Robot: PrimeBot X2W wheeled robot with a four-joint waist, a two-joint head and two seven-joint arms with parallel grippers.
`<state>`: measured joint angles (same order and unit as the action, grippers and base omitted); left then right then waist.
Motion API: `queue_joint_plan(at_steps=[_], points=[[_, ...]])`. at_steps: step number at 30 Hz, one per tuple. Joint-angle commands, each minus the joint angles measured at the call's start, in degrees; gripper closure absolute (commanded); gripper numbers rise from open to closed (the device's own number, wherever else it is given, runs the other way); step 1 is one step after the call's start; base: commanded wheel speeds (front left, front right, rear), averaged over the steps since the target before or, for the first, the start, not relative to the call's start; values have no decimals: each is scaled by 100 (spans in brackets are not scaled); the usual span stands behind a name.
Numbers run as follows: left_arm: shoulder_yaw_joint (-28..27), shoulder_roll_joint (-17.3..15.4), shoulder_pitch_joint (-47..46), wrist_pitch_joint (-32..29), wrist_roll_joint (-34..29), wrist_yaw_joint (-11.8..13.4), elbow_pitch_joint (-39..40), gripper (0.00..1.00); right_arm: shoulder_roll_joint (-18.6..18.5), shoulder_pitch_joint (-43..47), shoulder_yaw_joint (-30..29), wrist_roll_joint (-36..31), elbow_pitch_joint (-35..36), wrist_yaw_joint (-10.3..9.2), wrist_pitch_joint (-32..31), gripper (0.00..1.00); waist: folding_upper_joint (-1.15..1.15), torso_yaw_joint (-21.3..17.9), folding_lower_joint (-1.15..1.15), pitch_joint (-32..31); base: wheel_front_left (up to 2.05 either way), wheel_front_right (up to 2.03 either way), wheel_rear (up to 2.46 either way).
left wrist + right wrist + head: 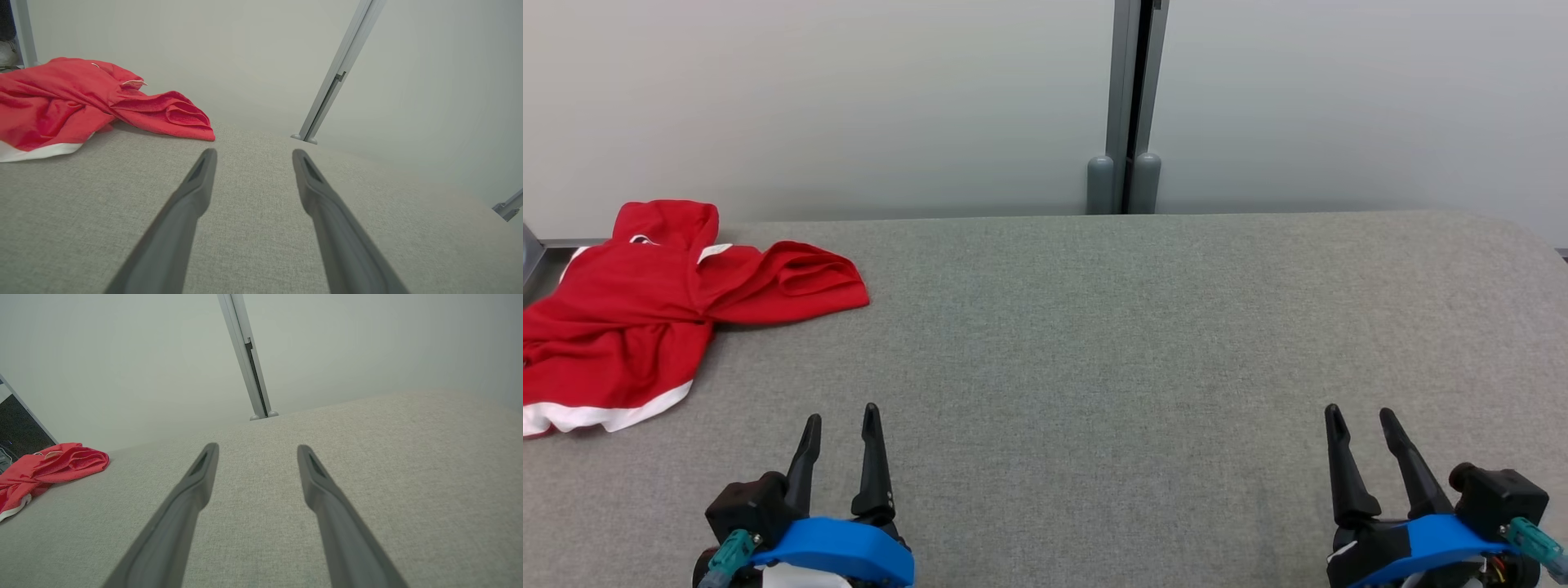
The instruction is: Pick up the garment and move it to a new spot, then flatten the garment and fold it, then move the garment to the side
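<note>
The left hand (842,412), loose and empty, is just below and right of the red shirt (645,302). The right hand (1359,411), loose too, is well apart from it.

Garment (645,302) lies on table's (1094,343) far left; only left gripper near.

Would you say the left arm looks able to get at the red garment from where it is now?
Probably yes. The left gripper is open and empty, and only bare grey tabletop lies between it and the red garment, which is bunched at the table's far left.
</note>
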<state>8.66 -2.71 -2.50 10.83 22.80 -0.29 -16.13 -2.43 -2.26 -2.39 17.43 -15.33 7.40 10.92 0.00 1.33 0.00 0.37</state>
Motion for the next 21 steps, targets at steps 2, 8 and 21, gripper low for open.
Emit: queue_joint_plan(at_steps=[2,8,21], points=[[35,-23,-40,71,-162,28,-22,0,-52,5,2,-183,-1,11,67,0,0,4,0,-2,0,0,0],[39,-22,-63,148,-409,26,-139,0,-55,7,26,-473,-80,12,142,0,0,17,0,0,0,0,0],[140,-22,-99,300,-801,51,-407,0,-61,18,67,-1040,-137,14,292,0,0,28,0,0,0,0,0]])
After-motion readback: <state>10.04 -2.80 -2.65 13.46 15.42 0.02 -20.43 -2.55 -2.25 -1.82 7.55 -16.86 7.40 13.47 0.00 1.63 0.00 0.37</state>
